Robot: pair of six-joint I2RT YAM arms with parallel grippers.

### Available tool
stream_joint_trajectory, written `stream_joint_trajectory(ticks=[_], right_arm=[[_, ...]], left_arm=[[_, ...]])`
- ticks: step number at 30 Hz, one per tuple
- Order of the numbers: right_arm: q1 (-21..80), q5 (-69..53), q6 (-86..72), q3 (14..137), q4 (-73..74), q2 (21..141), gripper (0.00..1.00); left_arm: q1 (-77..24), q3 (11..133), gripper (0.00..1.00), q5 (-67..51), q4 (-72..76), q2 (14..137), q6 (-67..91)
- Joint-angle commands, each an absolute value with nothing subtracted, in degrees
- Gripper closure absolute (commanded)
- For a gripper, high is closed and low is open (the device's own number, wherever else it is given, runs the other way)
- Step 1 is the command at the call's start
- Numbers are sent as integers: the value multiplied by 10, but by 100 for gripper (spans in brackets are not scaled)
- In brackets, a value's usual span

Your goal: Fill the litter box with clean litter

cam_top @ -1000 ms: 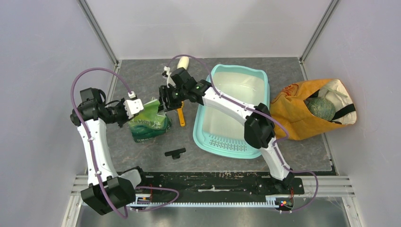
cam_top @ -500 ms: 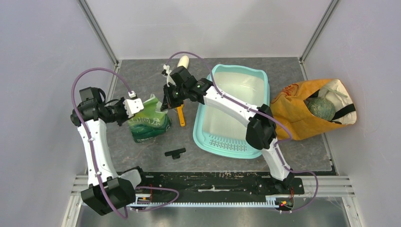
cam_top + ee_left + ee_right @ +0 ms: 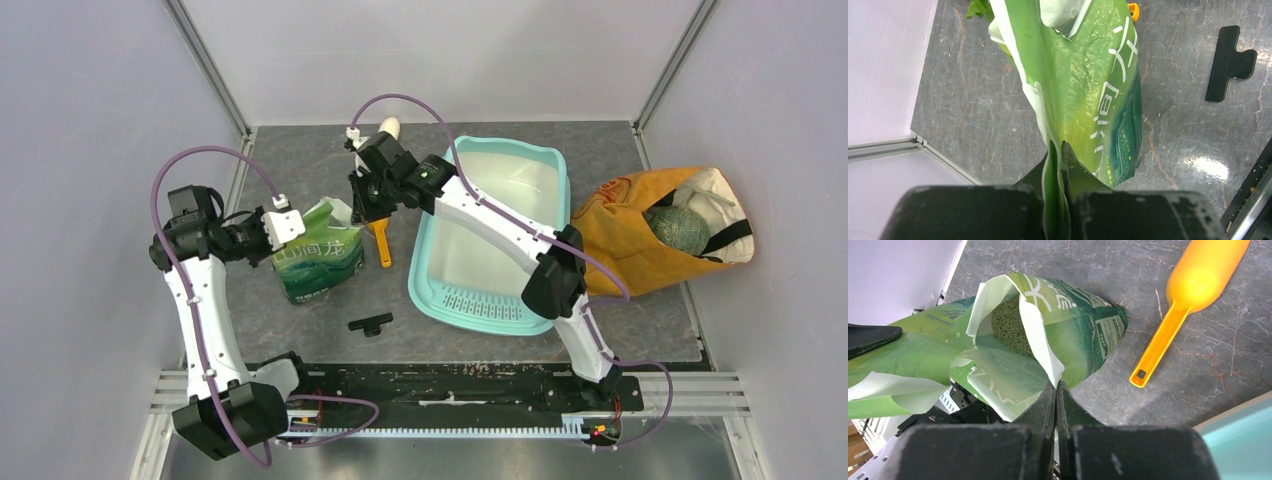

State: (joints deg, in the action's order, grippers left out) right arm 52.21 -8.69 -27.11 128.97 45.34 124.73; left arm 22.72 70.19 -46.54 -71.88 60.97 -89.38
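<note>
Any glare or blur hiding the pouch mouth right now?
Left wrist: glare patch on the grey tabletop near the green pouch; left claw is soft. Right wrist: hot spot on the orange scoop, right claw blurred, yet the pouch mouth and litter inside are sharp. Top external: even light, no glare.

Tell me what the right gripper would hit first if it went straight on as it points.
Probably the green pouch: the right gripper is shut on its torn rim, and the open mouth lies just ahead.
</note>
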Motion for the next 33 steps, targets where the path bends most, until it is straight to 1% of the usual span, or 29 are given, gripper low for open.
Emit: stream_joint_trajectory(ticks=[1, 2, 3, 4, 6, 7, 8, 10, 11, 16, 17, 19, 22, 25, 27, 33], right_arm=[[529, -71, -253, 1328, 464, 1215, 82], [529, -69, -253, 1330, 462, 1215, 72], [529, -63, -251, 1332, 461, 1214, 63], [528, -58, -246, 1336, 461, 1213, 57], [525, -48, -241, 1335, 458, 1208, 49], [522, -50, -238, 1332, 454, 1206, 47], [518, -53, -237, 1329, 449, 1203, 45], [511, -64, -236, 1315, 435, 1194, 42], [508, -75, -235, 1307, 426, 1190, 40], [502, -124, -232, 1317, 407, 1200, 37], [502, -128, -233, 1317, 408, 1201, 36], [500, -121, -234, 1312, 416, 1203, 36], [491, -71, -241, 1296, 432, 1201, 39], [485, -9, -240, 1273, 440, 1196, 43], [485, 41, -233, 1257, 440, 1194, 44], [494, 91, -228, 1245, 453, 1231, 43]], left_arm=[[230, 719, 98, -477, -721, 595, -927], [230, 719, 94, -481, -735, 594, -943], [230, 717, 88, -486, -740, 590, -949], [230, 714, 84, -488, -740, 587, -950], [230, 709, 71, -488, -740, 581, -954], [230, 708, 63, -488, -738, 579, -949], [230, 708, 58, -487, -736, 578, -945], [230, 710, 52, -482, -727, 578, -930], [230, 713, 51, -481, -724, 578, -922], [230, 717, 46, -480, -722, 579, -914], [230, 718, 44, -480, -719, 578, -909], [230, 721, 31, -480, -703, 572, -888], [230, 731, 16, -487, -673, 558, -842], [230, 739, 15, -499, -628, 543, -773], [229, 743, 14, -512, -611, 533, -747], [230, 747, 12, -529, -512, 507, -602]])
